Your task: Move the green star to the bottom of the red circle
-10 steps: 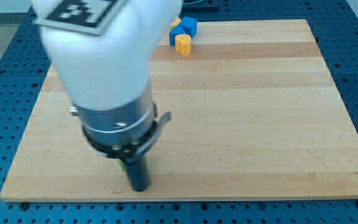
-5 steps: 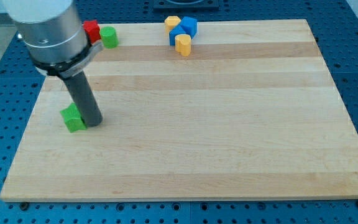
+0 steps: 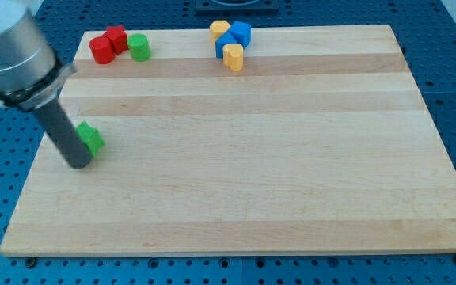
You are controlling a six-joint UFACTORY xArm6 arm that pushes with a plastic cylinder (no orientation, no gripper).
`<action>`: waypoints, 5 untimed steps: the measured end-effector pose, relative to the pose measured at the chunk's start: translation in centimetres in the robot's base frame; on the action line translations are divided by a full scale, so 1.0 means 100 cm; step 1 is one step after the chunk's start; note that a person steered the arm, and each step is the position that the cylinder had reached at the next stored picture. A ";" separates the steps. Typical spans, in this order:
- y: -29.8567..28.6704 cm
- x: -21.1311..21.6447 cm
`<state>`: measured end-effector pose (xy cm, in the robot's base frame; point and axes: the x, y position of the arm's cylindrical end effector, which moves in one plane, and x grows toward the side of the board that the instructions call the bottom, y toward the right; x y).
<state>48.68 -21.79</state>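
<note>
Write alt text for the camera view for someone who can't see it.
My tip touches the left side of a green star near the wooden board's left edge. A red circle, another red block and a green cylinder sit at top left.

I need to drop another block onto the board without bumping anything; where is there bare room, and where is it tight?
Bare: everything right of the green star and below the yellow block, out to the wooden board edges. Crowded: top left around the red circle, the blue blocks at top centre, and my tip beside the star.
</note>
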 end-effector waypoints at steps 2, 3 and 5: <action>-0.030 -0.068; -0.033 -0.107; -0.033 -0.190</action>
